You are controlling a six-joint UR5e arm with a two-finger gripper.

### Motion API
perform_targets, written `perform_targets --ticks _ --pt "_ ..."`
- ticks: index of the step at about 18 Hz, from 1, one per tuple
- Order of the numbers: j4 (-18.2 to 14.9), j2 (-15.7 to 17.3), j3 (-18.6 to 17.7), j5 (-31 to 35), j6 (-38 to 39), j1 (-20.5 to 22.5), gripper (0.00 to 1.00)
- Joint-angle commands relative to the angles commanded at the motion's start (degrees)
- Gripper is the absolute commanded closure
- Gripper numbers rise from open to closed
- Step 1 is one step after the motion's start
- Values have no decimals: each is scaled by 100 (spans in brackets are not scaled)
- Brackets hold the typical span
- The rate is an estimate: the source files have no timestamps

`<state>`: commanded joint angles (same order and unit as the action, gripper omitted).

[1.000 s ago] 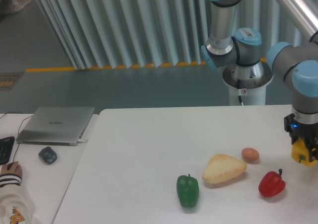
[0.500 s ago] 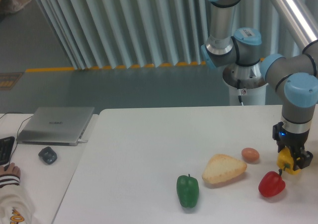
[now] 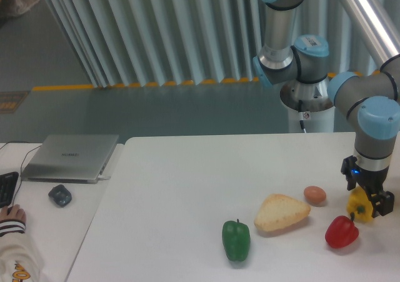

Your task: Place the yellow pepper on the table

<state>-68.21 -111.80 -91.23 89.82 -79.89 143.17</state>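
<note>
UR5e arm at the right of the scene: base column right of centre, behind the table, a silver link running off the upper right corner, blue-capped joints folding down to a vertical wrist. The gripper (image 3: 363,204) points straight down, low over the table's right side, its dark fingers (image 3: 379,202) opening around the pepper (image 3: 358,204).

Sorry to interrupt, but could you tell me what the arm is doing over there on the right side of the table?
The gripper is opening to let go of the yellow pepper low over the right part of the white table, just behind the red pepper. Whether the yellow pepper touches the surface yet is hard to tell. A green pepper, a piece of bread and an egg lie to the left of it, untouched.
</note>
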Motion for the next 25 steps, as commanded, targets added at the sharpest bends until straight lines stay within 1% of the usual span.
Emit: perform_targets --ticks 3,4,5,6,8,11,14,20,25 --pt "35 26 88 -9 0 -17 0" --pt "123 53 88 -9 -35 -35 0" --pt "315 79 149 -9 -87 -44 0" --pt "395 79 271 0 -140 -44 0" --pt "405 70 404 9 -271 -53 0" --pt "396 79 544 122 -904 -53 0" --pt "405 158 624 211 -1203 -35 0" --pt "405 307 615 193 -1371 228 0" --pt "414 316 624 167 -1371 263 0"
